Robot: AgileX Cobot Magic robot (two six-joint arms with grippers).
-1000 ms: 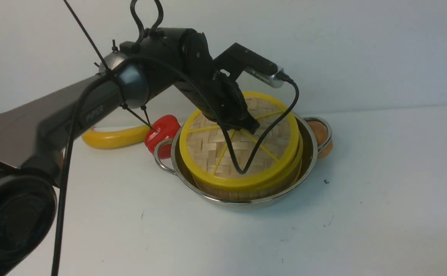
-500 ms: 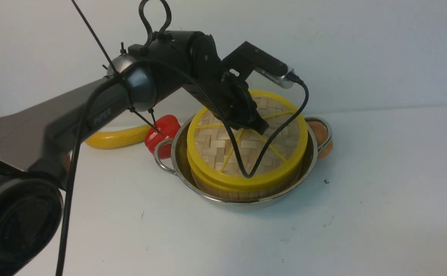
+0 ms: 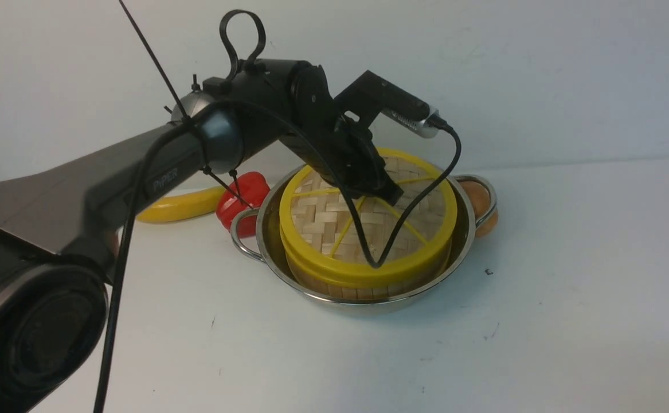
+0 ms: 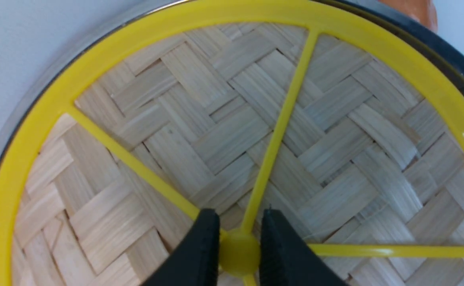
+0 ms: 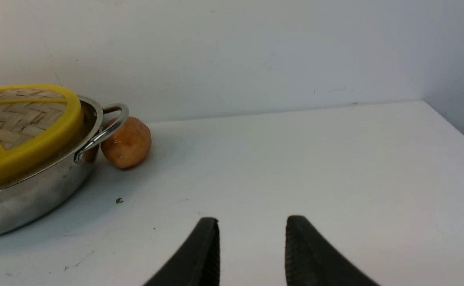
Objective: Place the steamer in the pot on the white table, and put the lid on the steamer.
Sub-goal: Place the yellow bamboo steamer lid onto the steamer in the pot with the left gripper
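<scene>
The shiny pot (image 3: 465,241) stands on the white table (image 3: 569,298). Inside it is the steamer (image 3: 334,285), of which only the bamboo wall under a yellow rim shows; its contents are hidden. The woven lid (image 3: 320,221) with yellow spokes lies on top of the steamer. My left gripper (image 3: 388,198) reaches down to the lid's middle. In the left wrist view that left gripper (image 4: 239,214) is shut on the lid's yellow centre knob (image 4: 239,252). My right gripper (image 5: 251,222) hovers open and empty over bare table, to the right of the pot (image 5: 29,198).
A yellow banana (image 3: 168,207) and a red pepper (image 3: 248,192) lie behind the pot on its left. A brown potato (image 3: 477,201) rests against the pot's right handle. A white wall runs along the back of the table.
The left arm has carried the lid to the right and down. The lid, earlier off-centre and tilted, now lies over the steamer's rim. The right gripper's state is unchanged.
</scene>
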